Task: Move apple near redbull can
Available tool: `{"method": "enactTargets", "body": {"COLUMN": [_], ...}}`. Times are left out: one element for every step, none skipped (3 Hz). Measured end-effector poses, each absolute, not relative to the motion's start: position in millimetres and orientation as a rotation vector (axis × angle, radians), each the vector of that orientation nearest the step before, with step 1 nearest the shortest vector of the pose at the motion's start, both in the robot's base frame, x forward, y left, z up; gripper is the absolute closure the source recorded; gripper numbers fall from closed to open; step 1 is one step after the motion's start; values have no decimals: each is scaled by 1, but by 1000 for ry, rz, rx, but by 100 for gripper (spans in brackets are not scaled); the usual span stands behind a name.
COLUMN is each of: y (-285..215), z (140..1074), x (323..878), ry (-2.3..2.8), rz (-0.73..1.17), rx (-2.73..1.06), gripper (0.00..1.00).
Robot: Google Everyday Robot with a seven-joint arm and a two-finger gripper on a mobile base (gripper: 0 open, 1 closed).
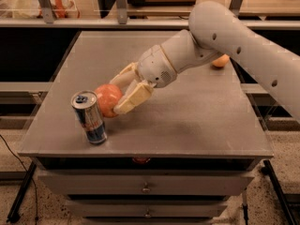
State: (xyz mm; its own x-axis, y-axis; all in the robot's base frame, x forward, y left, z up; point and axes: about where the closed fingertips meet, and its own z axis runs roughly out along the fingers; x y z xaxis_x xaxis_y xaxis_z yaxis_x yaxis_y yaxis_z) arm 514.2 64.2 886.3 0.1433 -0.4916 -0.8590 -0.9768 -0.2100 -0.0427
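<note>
The apple [108, 99] is round and reddish-orange with a paler patch. It sits low over the grey table [187, 121], just right of the redbull can [89, 117] and almost touching it. The can is slim, silver and blue, with a blue tab on top, and stands upright near the table's front left corner. My gripper [117, 92] reaches in from the right and is shut on the apple, one cream finger behind it and one in front. The white arm runs up to the upper right.
A smaller plain orange fruit [220, 61] lies at the table's far right edge, partly behind the arm. Drawers [146, 187] sit under the tabletop. A shelf with bags and rails runs along the back.
</note>
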Motion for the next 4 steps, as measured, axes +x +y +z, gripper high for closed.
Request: {"method": "enactTargets", "body": {"y": [63,60,59,58], "z": [882,878,874,871], "x": [513,514,516,518], "ry": [1408,1407,1404,1404], "rz": [982,993,1010,1020], "rx": [-1776,-1755,-1742,-1733], "gripper": [100,83,59,35]}}
